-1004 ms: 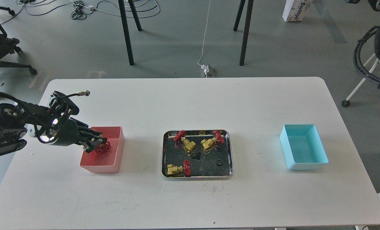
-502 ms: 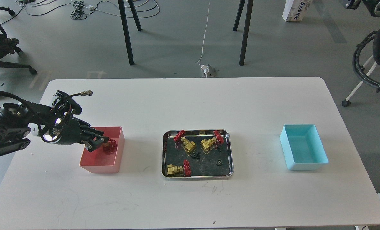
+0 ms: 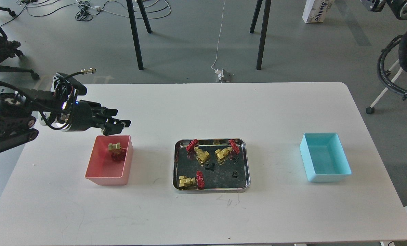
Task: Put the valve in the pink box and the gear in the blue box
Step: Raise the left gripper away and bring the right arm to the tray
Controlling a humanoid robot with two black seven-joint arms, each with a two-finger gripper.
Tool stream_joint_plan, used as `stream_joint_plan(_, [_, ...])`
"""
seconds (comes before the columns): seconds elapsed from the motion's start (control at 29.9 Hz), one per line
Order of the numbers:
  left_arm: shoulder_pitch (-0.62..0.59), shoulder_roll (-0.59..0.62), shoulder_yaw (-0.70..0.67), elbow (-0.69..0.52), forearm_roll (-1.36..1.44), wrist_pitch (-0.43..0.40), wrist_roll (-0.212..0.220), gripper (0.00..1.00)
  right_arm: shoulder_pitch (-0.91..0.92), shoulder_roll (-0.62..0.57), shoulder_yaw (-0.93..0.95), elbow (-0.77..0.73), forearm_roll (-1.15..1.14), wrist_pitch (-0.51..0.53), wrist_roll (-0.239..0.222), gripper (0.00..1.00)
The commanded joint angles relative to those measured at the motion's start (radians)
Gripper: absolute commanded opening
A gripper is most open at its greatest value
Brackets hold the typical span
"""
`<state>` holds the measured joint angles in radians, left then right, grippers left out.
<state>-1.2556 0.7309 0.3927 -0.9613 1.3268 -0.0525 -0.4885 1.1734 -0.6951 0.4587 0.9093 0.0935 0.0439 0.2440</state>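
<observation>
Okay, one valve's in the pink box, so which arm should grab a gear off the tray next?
Probably the left. Its gripper hangs open above the pink box, empty, a short way from the tray holding the gears. The right gripper is out of view, though the blue box lies on its side.

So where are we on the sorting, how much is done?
One valve lies in the pink box. The left gripper is open, empty and above the box's far edge, so nothing is in hand. Three valves and a few small black gears remain in the steel tray. The blue box looks empty, so no gear is placed yet. The right gripper is out of view.
</observation>
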Motion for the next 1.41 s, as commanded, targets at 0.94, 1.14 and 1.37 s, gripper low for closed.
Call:
stream_joint_plan(0.94, [0.262, -0.378, -0.888, 0.121, -1.227, -0.436, 0.000, 0.82, 0.506, 0.297, -0.931, 0.292, -1.026, 0.409, -0.052, 1.00])
stream_joint_plan(1.14, [0.297, -0.426, -0.951, 0.121, -1.227, -0.436, 0.000, 0.82, 0.512, 0.529, -1.120, 0.292, -1.368, 0.410, -0.043, 0.99])
stream_joint_plan(1.37, [0.325, -0.427, -0.954, 0.119, -1.227, -0.436, 0.000, 0.84, 0.496, 0.631, -1.180, 0.281, -1.482, 0.410, -0.048, 0.79])
